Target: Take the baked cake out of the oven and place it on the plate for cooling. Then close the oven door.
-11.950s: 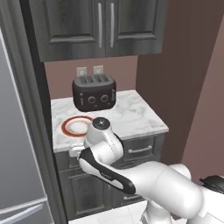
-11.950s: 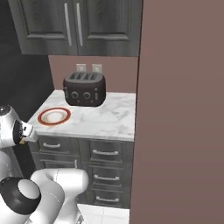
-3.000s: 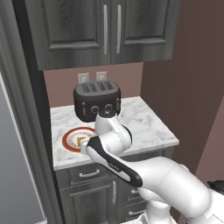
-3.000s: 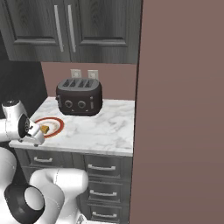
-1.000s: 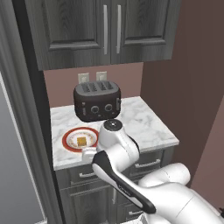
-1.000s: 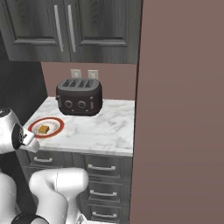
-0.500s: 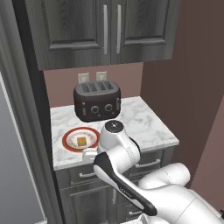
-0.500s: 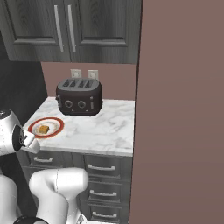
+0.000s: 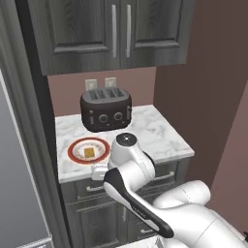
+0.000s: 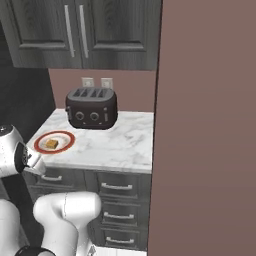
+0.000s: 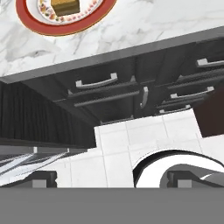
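The cake (image 9: 89, 152) is seen as a small brown square lying at the centre of the plate (image 9: 75, 153), which rests on the marble counter (image 9: 160, 138) at about 7 o'clock from the black toaster (image 9: 106, 110), near the counter's front edge. In the right base view the plate (image 10: 41, 148) lies at 8 o'clock from the toaster (image 10: 91, 108), with the cake (image 10: 51, 144) on it. 2 dark cupboard doors (image 9: 121, 29) are seen above the counter, and drawers (image 10: 117, 187) below it. In the hand view the gripper (image 11: 112, 179) is held in front of the counter's edge, below its level, with its jaws spread wide and nothing between them; the plate (image 11: 30, 19) with the cake (image 11: 65, 6) is seen at 11 o'clock, and the drawer handles (image 11: 96, 82) across the middle. The white arm (image 9: 128, 160) is bent just in front of the counter's edge.
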